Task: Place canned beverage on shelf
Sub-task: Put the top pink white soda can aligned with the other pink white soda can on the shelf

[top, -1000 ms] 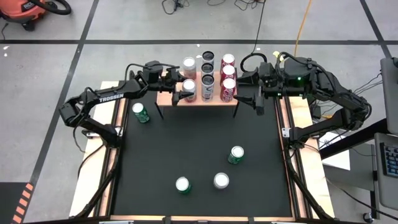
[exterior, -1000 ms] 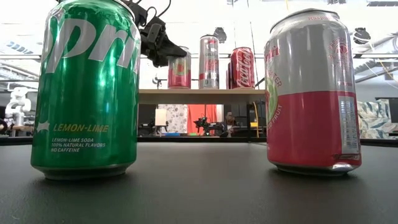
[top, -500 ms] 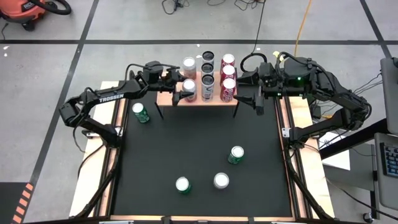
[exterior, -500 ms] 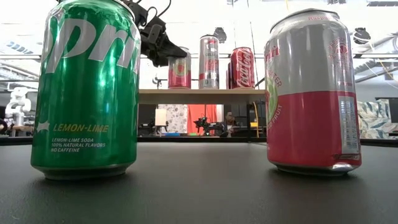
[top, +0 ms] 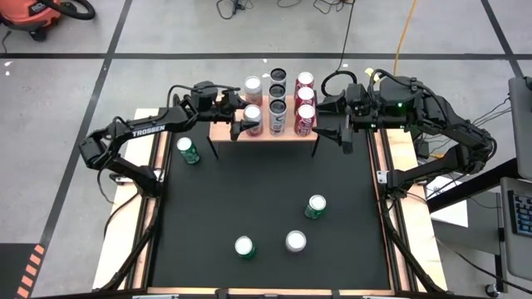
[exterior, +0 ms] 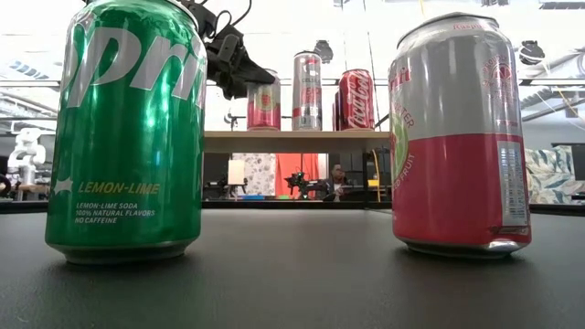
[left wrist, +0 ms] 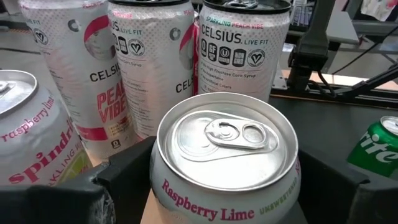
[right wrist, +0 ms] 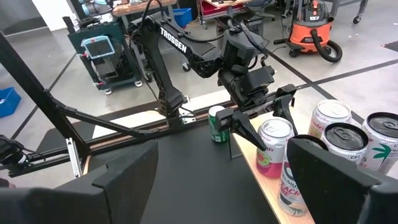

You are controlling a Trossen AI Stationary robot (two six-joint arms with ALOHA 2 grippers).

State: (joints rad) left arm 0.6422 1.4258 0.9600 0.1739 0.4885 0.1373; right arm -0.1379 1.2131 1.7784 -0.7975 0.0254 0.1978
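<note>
A silver raspberry-lime can stands upright at the near left of the wooden shelf, beside several other cans. My left gripper reaches in from the shelf's left end and is shut on this can. In the low view its dark fingers cover the can's upper left. My right gripper hangs open and holds nothing beside the shelf's right end, above the table. My left gripper pinches the can's upper side walls between its two fingers, one on each side, just below the rim. The fingers come nearly level from the table's left, tipped slightly down. The can stands upright with its base on the shelf plank.
White Celsius cans and red cans crowd the shelf behind and to the right. On the black table stand a green can at the left, another green can, and two cans near the front.
</note>
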